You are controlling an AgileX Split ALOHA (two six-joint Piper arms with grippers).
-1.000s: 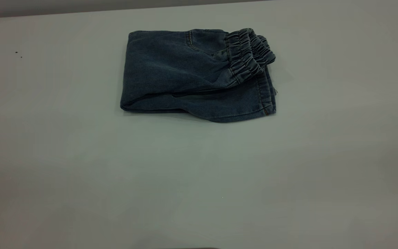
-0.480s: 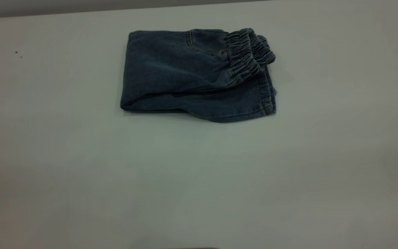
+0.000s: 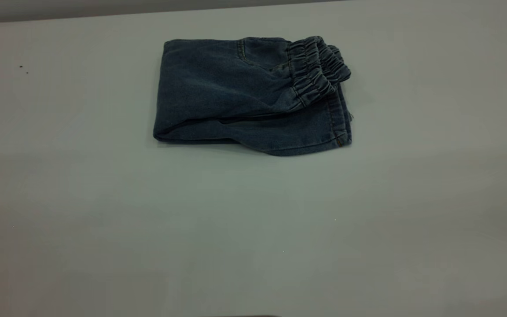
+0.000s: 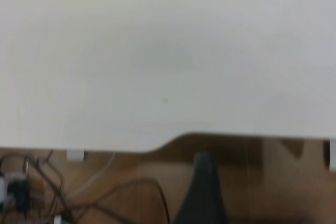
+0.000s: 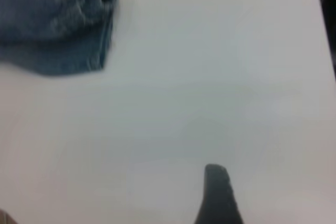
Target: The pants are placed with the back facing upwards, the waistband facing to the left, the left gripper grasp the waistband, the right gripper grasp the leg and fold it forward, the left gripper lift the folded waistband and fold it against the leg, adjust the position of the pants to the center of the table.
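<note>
Cables (image 4: 31, 187) lay below the table (image 3: 253, 229) edge. The pants (image 3: 244, 97) lay folded (waistband (image 3: 317, 70) on top, rightward) toward the far side; either gripper's opening couldn't be told.

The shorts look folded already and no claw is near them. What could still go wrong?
1. The pants lie toward the far side of the table, not its middle; dragging them there could undo the fold.
2. The waistband rests loosely on top at the right end, fanned out, so a nudge might slide it off.
3. A leg hem pokes out underneath and could snag.
</note>
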